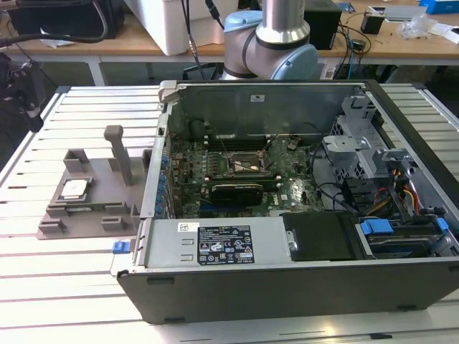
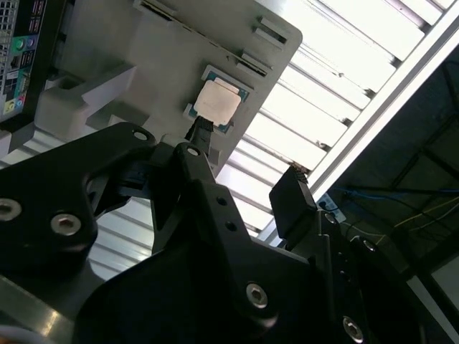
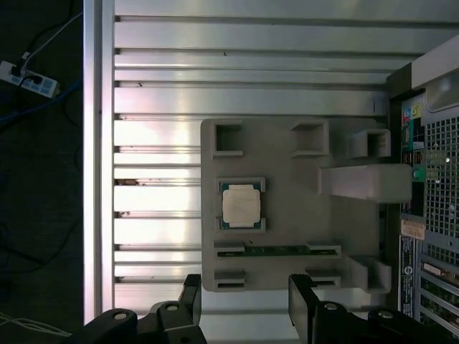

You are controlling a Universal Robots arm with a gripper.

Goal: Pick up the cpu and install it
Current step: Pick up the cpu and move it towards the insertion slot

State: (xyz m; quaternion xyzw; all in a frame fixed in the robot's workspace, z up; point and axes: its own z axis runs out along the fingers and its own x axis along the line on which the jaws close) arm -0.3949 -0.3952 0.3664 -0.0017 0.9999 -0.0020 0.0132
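One silver-topped cpu (image 1: 74, 189) lies flat in a square recess of the grey holder tray (image 1: 86, 215), near the tray's edge farthest from the computer case and untouched; in both wrist views its metal lid faces up with a thin darker rim around it (image 3: 240, 204) (image 2: 217, 102). The tray rests on a slatted metal table (image 1: 72, 287), and an upright post (image 1: 118, 150) rises from the tray on the side of the cpu that faces the open computer case (image 1: 287, 279). That case stands just beside the tray, on the exterior view's right of it, and its perforated wall borders the tray in the first wrist view (image 3: 430, 215). Inside the case, well apart from the tray, a dark socket frame (image 1: 240, 166) sits on the green board. A thin green strip (image 3: 280, 250) stands in a slot of the tray just beside the cpu's recess. The gripper (image 3: 246, 287) hangs above the tray, clear of it, with its black fingers (image 3: 190, 301) spread wide and nothing between them; in the second wrist view the gripper (image 2: 246, 150) is likewise released, one fingertip lined up close to the cpu's edge but not touching it. Behind the case, farther from the tray, the arm (image 1: 280, 29) rises out of the exterior view.
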